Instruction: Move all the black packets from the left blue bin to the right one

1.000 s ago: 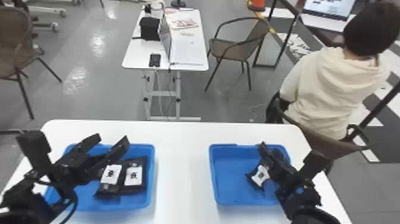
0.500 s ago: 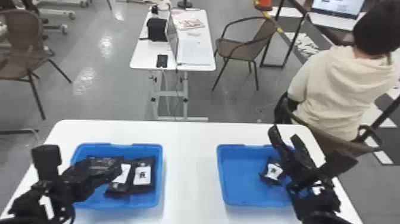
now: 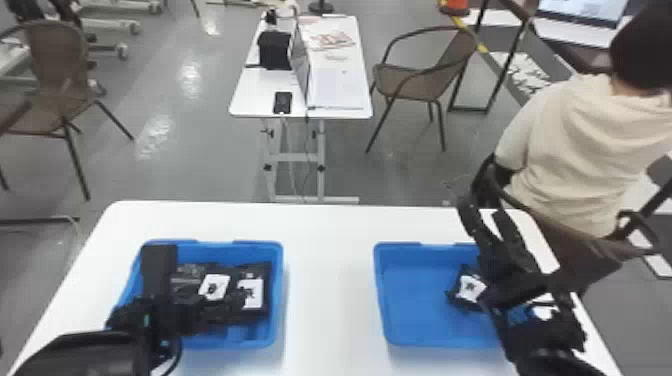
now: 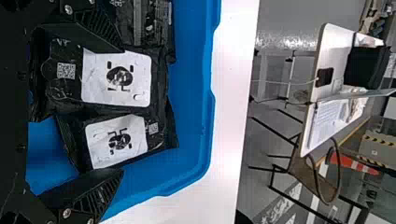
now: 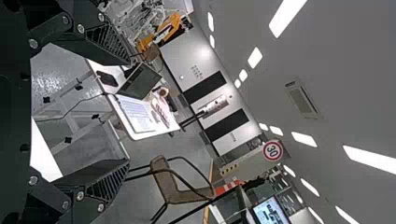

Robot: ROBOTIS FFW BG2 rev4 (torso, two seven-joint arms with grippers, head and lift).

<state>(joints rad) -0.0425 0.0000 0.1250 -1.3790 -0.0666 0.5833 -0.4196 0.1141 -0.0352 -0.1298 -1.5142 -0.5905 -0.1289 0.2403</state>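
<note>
Head view: the left gripper [image 3: 162, 290] is positioned over the left blue bin [image 3: 277, 295], which contains black packets [image 3: 255, 295]. One black packet [image 3: 467, 290] lies in the right blue bin [image 3: 378, 295], beside the raised right gripper [image 3: 481, 209].

Left wrist view: fingers [image 4: 105, 191] wide open, unclamped; two labelled packets lie between them, a third adjacent.

Right wrist view: fingers [image 5: 109, 182] wide open, holding nothing.

White table [image 3: 330, 280] | on it: 1 left blue bin [image 3: 277, 295] | 1 right blue bin [image 3: 412, 305], apart
</note>
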